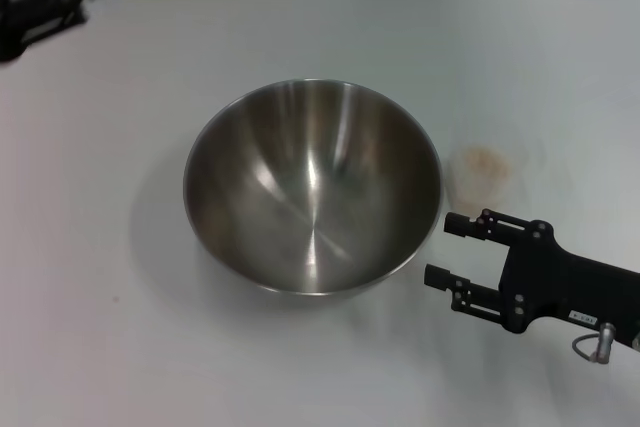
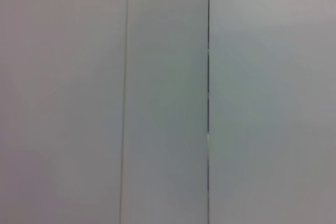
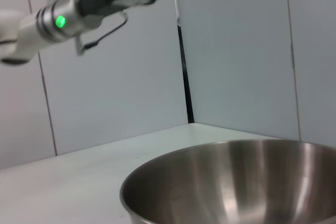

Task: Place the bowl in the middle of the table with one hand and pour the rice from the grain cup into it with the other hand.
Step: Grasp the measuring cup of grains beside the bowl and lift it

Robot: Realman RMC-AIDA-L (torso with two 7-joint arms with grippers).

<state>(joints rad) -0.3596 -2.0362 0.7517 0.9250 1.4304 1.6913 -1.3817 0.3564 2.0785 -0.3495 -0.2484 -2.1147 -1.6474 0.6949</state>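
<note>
Left gripper cut off by the head view's top-left corner, blurred, finger state unreadable. Right arm cut by the right edge. Cup faint and nearly see-through against the table; contents not discernible. Bowl cropped at the right wrist view's lower edge.

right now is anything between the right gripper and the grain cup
No. In the head view the right gripper sits open just short of the grain cup, with only bare table between them; the bowl stands off to the side.
</note>
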